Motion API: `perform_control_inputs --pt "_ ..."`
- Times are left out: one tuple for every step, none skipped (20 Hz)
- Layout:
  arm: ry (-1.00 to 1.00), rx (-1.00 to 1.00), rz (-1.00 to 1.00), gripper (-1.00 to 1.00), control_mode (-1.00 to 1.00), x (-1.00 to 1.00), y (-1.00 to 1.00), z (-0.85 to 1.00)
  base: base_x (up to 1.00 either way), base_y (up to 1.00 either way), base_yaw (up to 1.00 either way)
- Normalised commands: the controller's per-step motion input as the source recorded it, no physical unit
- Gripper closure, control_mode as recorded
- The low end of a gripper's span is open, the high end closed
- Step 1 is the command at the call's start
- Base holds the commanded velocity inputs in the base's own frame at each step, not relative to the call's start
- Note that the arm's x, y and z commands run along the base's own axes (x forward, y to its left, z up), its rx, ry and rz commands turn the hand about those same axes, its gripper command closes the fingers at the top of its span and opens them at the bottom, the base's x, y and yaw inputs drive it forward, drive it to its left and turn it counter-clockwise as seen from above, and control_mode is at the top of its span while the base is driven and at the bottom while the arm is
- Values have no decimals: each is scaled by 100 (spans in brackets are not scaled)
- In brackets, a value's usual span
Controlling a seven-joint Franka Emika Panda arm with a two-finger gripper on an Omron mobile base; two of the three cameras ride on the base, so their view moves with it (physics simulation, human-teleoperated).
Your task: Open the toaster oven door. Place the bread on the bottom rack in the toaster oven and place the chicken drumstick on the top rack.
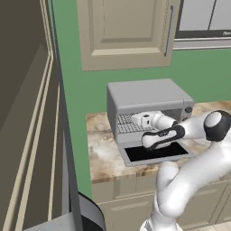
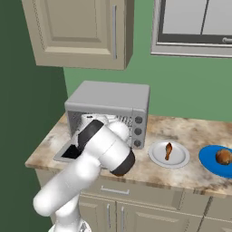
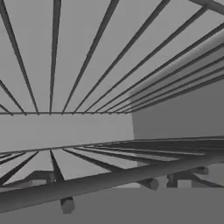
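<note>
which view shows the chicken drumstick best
The right base view: the chicken drumstick lies in plain sight on a white plate right of the toaster oven. The other views give no look at it.

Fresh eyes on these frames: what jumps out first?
The white arm reaching into the toaster oven, its hand in the cavity above the toaster oven door, which is folded down flat. Next, the food waiting on the counter right of the oven: the chicken drumstick on a white plate and the bread on a blue plate. The hand view looks along wire rack bars.
</note>
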Motion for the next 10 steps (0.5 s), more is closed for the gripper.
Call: perform_control_inputs --pt "65 -21 0 -100 -100 7 0 -7 0 0 0" --pt "74 -29 0 -100 -100 0 0 -3 0 0 0" --pt "78 -30 0 -100 -100 0 0 0 0 0 0" --pt "82 -31 0 -100 -100 0 -9 0 0 0 0" --pt "86 -36 0 -100 -100 0 -4 0 0 0 0" --pt "84 -37 0 -100 -100 0 -9 0 0 0 0" --pt "87 -40 0 -100 -100 0 -15 -6 0 0 0" --pt "84 -40 0 -100 -100 -10 -23 -4 0 0 0" --pt "86 -41 0 -100 -100 -17 -23 -6 0 0 0" --pt "88 -42 0 -100 -100 -32 -26 0 0 0 0"
